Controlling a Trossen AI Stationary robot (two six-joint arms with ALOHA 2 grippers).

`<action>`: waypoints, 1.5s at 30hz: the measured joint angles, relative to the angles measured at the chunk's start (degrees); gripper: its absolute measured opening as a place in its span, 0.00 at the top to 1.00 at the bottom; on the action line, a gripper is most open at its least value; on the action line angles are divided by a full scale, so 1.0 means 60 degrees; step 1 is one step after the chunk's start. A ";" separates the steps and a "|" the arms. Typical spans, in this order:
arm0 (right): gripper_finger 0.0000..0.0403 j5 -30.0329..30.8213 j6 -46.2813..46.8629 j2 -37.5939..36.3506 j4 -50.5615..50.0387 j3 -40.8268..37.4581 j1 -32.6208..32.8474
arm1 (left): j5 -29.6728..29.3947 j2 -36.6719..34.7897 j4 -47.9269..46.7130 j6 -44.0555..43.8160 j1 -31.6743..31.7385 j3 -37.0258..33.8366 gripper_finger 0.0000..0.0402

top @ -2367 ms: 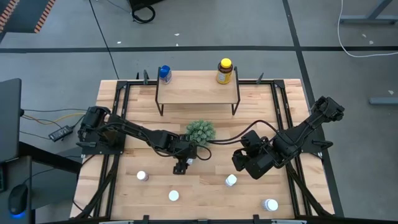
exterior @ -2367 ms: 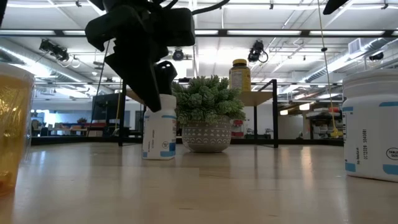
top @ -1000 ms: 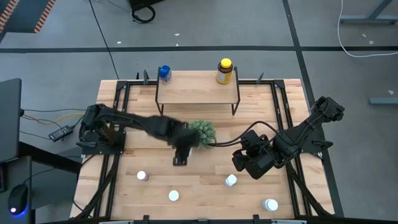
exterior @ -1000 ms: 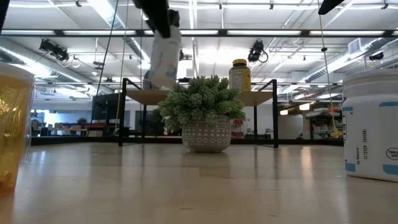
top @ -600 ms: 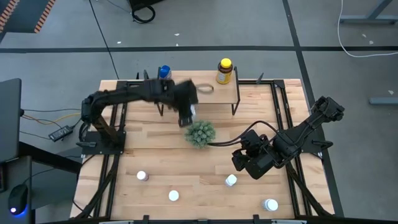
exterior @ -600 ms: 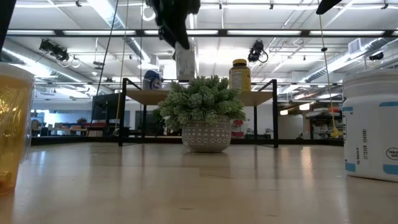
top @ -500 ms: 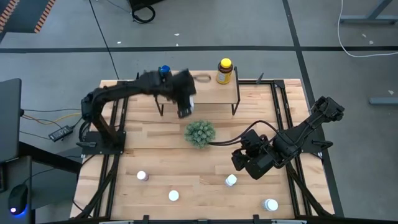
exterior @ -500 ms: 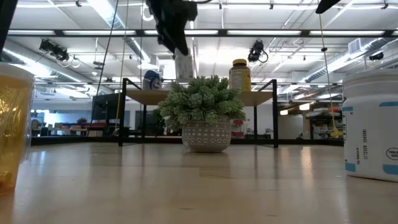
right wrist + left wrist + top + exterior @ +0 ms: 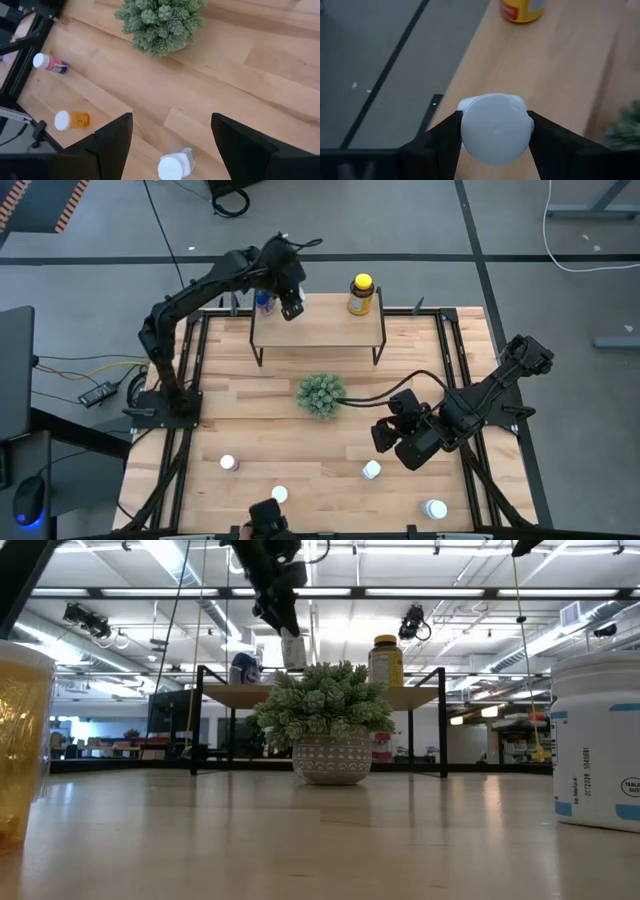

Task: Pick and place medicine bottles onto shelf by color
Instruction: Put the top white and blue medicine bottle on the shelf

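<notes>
- One white-capped bottle (image 9: pixel 494 128) sits clamped between the left gripper (image 9: pixel 291 307) fingers (image 9: pixel 442 135), closed snug on both sides of its cap.
- Left gripper hangs over the shelf (image 9: pixel 318 332), above its left end; carried bottle is clear of the board, not set down yet.
- Blue bottle (image 9: pixel 264 299) already stands on the shelf's left rear corner, just beside the gripper. Amber yellow-capped bottle (image 9: pixel 361 294) stands on the shelf toward its right rear.
- Judgement: step in hand is placement. Lower straight down onto bare board, keep the bottle upright, leave a gap to the blue bottle so the fingers don't clip it on release. Don't let go until the base is seated; the shelf is narrow and the edge is close.
- Plant (image 9: pixel 321 394) sits in front of the shelf; retreat up, not forward.
- Right gripper (image 9: pixel 172 137) waits well in front of the shelf, fingers spread wide, holding nothing, another white bottle (image 9: pixel 176 165) below it.
- More bottles (image 9: pixel 229 463) remain far in front of the shelf.
</notes>
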 joint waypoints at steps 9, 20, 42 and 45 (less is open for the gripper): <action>0.31 -0.0024 0.0597 0.0000 0.0028 0.0000 -0.0007 | -0.0198 0.1486 -0.0837 0.0253 0.0407 0.1252 0.48; 0.31 -0.0237 0.0655 -0.0002 0.0101 0.0000 0.0000 | -0.0208 0.1686 -0.1160 0.0319 0.0496 0.1279 0.49; 0.31 -0.0235 0.0473 0.0000 0.0098 0.0000 0.0000 | -0.0153 0.1686 -0.1331 0.0296 0.0496 0.1279 0.47; 0.31 -0.0235 0.0469 -0.0001 0.0098 0.0000 0.0000 | -0.0153 0.1686 -0.1349 0.0276 0.0496 0.1279 0.48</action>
